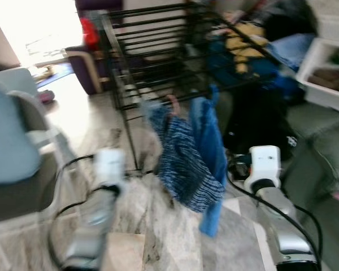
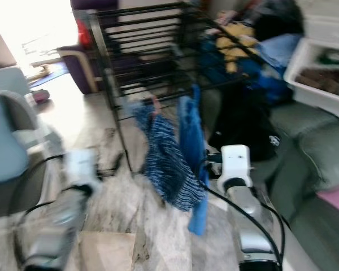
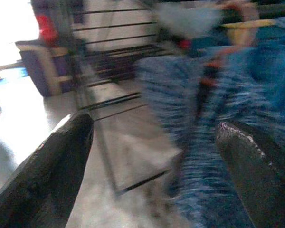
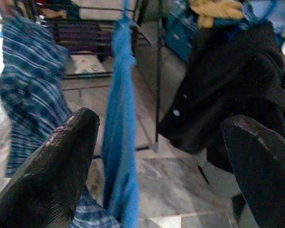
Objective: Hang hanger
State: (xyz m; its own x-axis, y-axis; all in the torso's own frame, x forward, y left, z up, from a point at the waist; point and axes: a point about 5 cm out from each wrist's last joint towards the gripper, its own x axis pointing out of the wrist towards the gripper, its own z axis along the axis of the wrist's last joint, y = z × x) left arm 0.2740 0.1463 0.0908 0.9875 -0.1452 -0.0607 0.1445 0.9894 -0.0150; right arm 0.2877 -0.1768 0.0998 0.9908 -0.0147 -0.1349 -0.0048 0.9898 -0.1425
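A blue plaid garment [image 1: 183,164] hangs at the front rail of a black drying rack [image 1: 158,45], with a pinkish hanger top [image 1: 172,102] at its neck. Blur hides whether the hook sits over the rail. A plain blue cloth [image 1: 213,141] hangs just right of it. My left gripper [image 3: 154,126] is open, low and left of the plaid garment [image 3: 204,123], with nothing between its fingers. My right gripper [image 4: 160,119] is open and holds nothing, facing the blue cloth [image 4: 121,118] and a black garment [image 4: 228,85].
A grey chair [image 1: 11,141] stands close on the left, and a grey sofa [image 1: 322,147] and a white bin [image 1: 327,73] on the right. Piled clothes [image 1: 248,45] lie behind the rack. A purple armchair [image 1: 85,68] is at the back left. Marble floor [image 1: 158,237] lies underneath.
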